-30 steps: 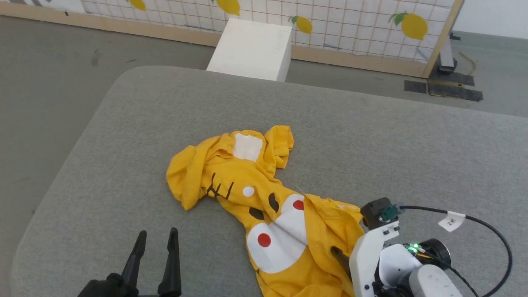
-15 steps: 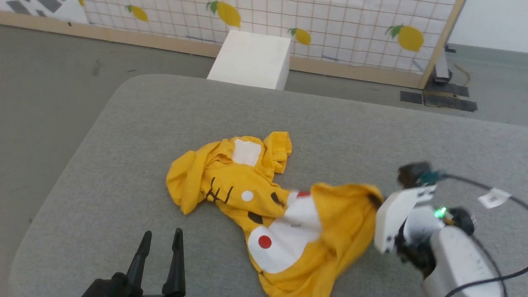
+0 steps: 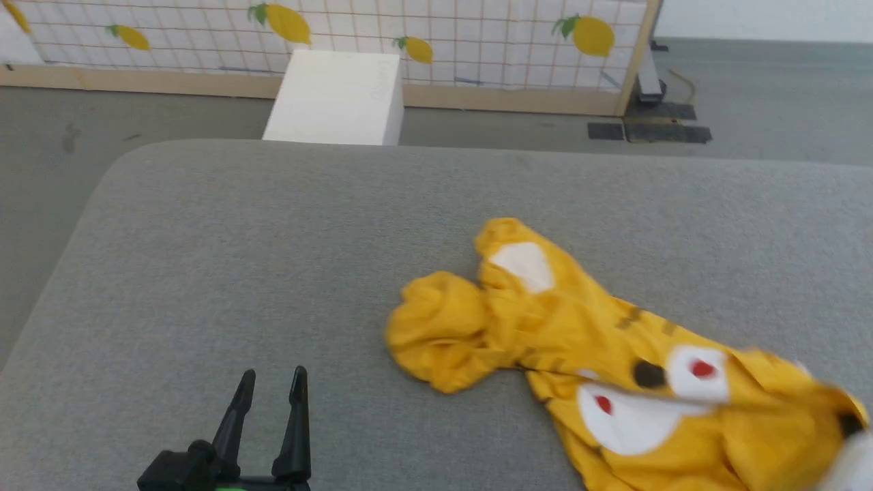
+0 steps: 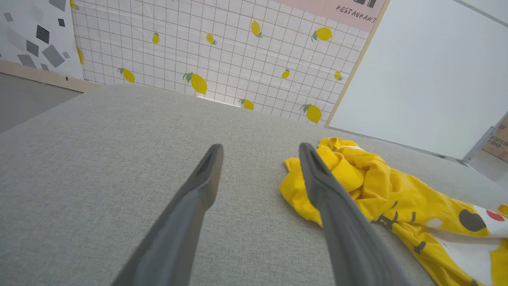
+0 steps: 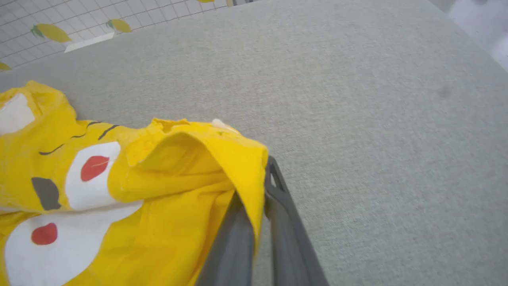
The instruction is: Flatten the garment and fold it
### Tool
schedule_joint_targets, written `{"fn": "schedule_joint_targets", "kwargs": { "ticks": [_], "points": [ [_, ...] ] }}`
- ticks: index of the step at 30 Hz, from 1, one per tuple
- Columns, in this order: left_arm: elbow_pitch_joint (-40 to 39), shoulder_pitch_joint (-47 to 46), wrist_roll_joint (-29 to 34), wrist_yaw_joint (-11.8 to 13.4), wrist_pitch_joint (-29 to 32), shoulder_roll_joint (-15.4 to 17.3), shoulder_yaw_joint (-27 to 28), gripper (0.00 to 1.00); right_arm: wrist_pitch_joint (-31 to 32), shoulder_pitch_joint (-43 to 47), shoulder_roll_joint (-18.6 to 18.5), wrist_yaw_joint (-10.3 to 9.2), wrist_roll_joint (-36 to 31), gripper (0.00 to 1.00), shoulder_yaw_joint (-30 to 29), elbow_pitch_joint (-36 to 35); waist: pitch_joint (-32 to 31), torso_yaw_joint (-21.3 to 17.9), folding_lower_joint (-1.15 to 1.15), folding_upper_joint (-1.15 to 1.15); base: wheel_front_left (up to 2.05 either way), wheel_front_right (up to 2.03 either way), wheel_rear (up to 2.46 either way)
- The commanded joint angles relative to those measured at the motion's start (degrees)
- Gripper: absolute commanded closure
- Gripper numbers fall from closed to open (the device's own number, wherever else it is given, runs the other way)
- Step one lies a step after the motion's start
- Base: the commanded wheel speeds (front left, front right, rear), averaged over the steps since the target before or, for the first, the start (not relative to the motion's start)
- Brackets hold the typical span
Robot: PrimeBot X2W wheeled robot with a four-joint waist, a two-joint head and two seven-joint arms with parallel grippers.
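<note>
- While the right gripper (image 5: 260,186) is clenched on a doubled-over edge of the soft mustard-yellow T-shirt (image 5: 119,178) printed with a cartoon animal face, the cloth drapes over its two long dark fingers. The step in hand looks like drawing that edge outward to spread the shirt.
- The T-shirt lies crumpled on the grey fabric-covered table (image 3: 273,239), toward the right side of the head view. It has a bunched lump at its left end, and the white patches and red dots face up.
- The left gripper (image 3: 273,374) hovers well above bare table, its fingers spread apart and holding nothing. It is near the bunched lump but not touching it.
- A good pull should probably run low and flat along the table, so the fabric slides open and does not lift and tuck under itself.
- Pulling from one side alone will likely drag the whole T-shirt along. The left gripper would do well to pin or take the bunched lump, so that tension works the wrinkles out.
- The pinch seems to take more than one layer. If so, the T-shirt cannot open flat, and a fresh grasp on a single hem or sleeve may be needed.
</note>
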Motion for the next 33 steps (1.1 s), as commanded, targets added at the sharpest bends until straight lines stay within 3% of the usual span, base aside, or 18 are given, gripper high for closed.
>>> {"fn": "schedule_joint_targets", "kwargs": {
  "ticks": [1,4,7,8,9,11,16,20,24,27,33],
  "points": [
    [-0.17,-1.36,-0.74,-0.4,-0.22,-0.04,-0.01,0.0,0.24,3.71,0.26,-0.09,-0.37,1.0,-1.78,-1.01,1.83,-1.77,0.0,0.0,0.0,0.0,0.0],
    [-0.1,-1.65,-1.1,-0.4,-0.22,0.15,0.18,0.0,-0.3,9.7,0.32,-0.09,3.4,1.0,-3.85,0.58,2.44,-2.7,0.0,0.0,0.0,0.0,0.0],
    [0.08,-1.74,-1.34,-0.4,-0.22,0.43,0.18,0.0,-2.42,12.99,0.34,-0.09,6.62,1.0,-2.18,3.93,2.8,-3.71,0.0,0.0,0.0,0.0,0.0],
    [0.13,-1.8,-1.37,-0.4,-0.22,0.49,0.1,0.0,-3.24,13.17,0.34,-0.09,7.43,0.87,-1.49,4.82,2.77,-3.95,0.0,0.0,0.0,0.0,0.0],
    [0.22,-1.86,-1.4,-0.4,-0.22,0.56,0.01,0.0,-4.3,13.05,0.34,-0.09,8.04,0.64,-0.54,5.64,2.68,-4.24,0.0,0.0,0.0,0.0,0.0],
    [0.33,-1.88,-1.4,-0.4,-0.22,0.57,0.04,0.0,-5.7,11.84,0.34,-0.09,8.95,0.0,1.33,6.09,2.42,-4.77,0.0,0.0,0.0,0.0,0.0],
    [0.66,-2.0,-1.23,-0.4,-0.22,0.58,-0.35,0.0,-4.78,6.02,0.35,-0.09,8.15,0.0,4.13,-1.2,1.88,-5.21,0.0,0.0,0.0,0.0,0.0],
    [0.81,-2.2,-1.37,-0.4,-0.22,0.5,-0.59,0.0,2.0,0.4,0.35,-0.09,6.2,0.0,5.51,-13.01,1.78,-4.53,0.0,0.0,0.0,0.0,0.0],
    [1.24,-2.54,-1.66,-0.4,-0.22,0.38,-1.22,0.0,9.58,-5.33,0.35,-0.09,2.87,0.0,7.75,-19.38,2.16,-2.87,0.0,0.0,0.0,0.0,0.0],
    [1.44,-3.01,-1.88,-0.4,-0.22,0.32,-1.75,0.0,13.97,-8.39,0.3,-0.09,1.24,0.0,9.46,-18.24,2.79,-1.33,0.0,0.0,0.0,0.0,0.0],
    [1.55,-4.56,-2.02,-0.41,-0.22,0.97,-3.03,0.0,20.7,-13.59,-0.64,-0.09,-0.69,0.0,12.63,-7.79,4.86,2.54,0.0,0.0,0.0,0.0,0.0]
  ]
}}
